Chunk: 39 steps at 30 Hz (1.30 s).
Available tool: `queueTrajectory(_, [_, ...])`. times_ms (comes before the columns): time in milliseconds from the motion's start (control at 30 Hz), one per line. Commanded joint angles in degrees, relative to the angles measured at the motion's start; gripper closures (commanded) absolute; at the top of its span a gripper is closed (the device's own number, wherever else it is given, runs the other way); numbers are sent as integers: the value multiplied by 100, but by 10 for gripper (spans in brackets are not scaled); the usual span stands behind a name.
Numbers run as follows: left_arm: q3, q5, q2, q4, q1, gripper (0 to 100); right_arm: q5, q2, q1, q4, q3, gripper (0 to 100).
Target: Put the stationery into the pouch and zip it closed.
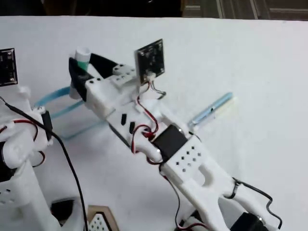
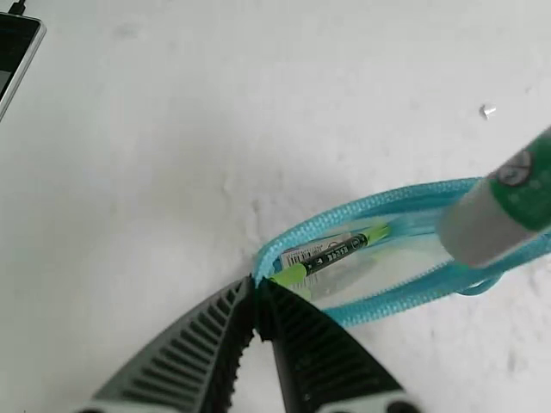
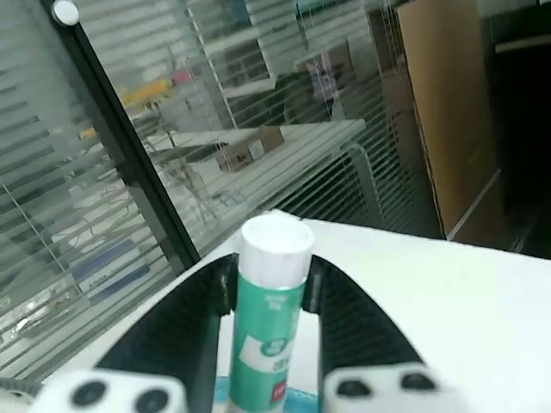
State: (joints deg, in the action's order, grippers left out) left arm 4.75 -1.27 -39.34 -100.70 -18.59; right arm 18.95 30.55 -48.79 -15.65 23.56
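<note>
The clear pouch [image 2: 387, 267] with a teal zipper edge [image 1: 48, 98] lies open on the white table. A green and black marker [image 2: 331, 252] rests inside it. My left gripper [image 2: 256, 297] is shut on the end of the pouch's rim. My right gripper [image 3: 271, 284] is shut on a green glue stick [image 3: 269, 310] with a white cap [image 1: 83, 52]. It holds the stick tilted just above the pouch mouth, where the glue stick [image 2: 499, 206] hangs over the zipper. A pale blue pen [image 1: 211, 110] lies on the table to the right of the right arm.
A dark flat device [image 2: 13, 52] sits at the table's edge. A small white speck [image 2: 487, 110] lies beyond the pouch. A wooden piece [image 1: 98, 219] is at the front. The white tabletop [image 1: 240, 57] stretches to the back right.
</note>
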Motion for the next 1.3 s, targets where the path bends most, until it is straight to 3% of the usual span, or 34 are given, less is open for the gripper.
queueTrajectory(0, [343, 0, 338, -44, -4, 976, 26, 57, -66, 48, 97, 981])
queueTrajectory(233, [343, 0, 347, -53, -4, 976, -378, 40, -391, -523, 404, 947])
queueTrajectory(433, [343, 0, 347, -44, -4, 976, -387, 75, -725, -1182, 132, 618])
queueTrajectory(600, [343, 0, 347, -44, -4, 976, 62, 66, -338, -2000, -1090, 629])
queueTrajectory(733, [343, 0, 347, -44, -4, 976, 220, 4, 462, -2862, -2040, 636])
queueTrajectory(1033, [343, 0, 347, -53, -22, 976, 185, -462, 3327, -5358, -2180, 636])
queueTrajectory(1267, [343, 0, 347, -44, -13, 976, 290, -2431, 5086, -6158, -2233, 636])
